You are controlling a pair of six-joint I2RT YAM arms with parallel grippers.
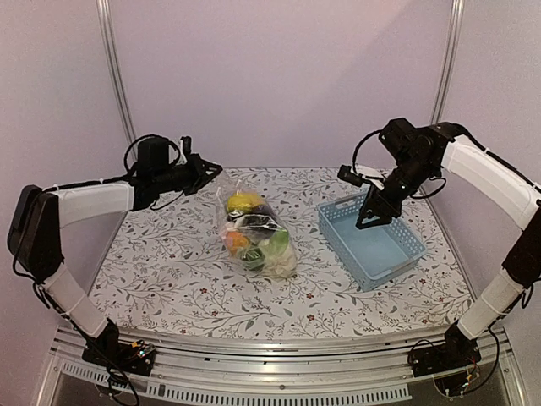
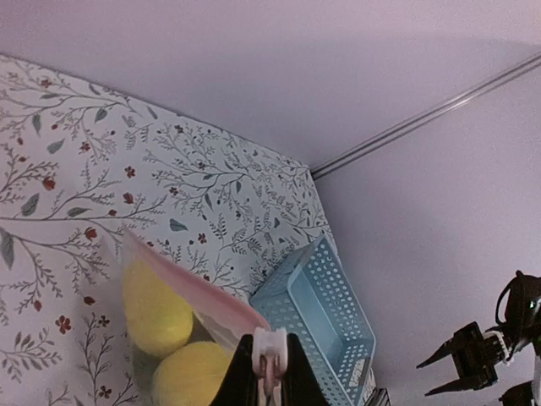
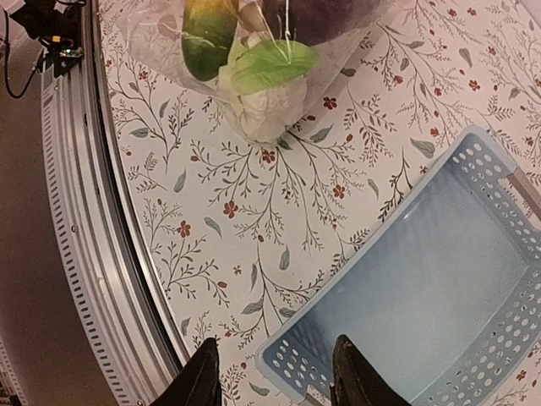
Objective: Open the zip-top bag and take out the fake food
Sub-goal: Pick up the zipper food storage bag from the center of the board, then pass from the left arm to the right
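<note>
Zip-top bag (image 1: 254, 233) is clamped at its seal by the left gripper (image 2: 269, 376), so opening looks started. Right gripper (image 3: 275, 381) is spread above the basket (image 3: 439, 288); other lip gets grabbed next, probably.

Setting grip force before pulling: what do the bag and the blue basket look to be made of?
The bag: thin, soft clear plastic, glossy; it wrinkles, glints, and the toys show through, with a pinkish seal strip along its top. The basket: probably rigid moulded plastic, light blue, smooth with a slight sheen; rows of small holes pierce its walls.
</note>
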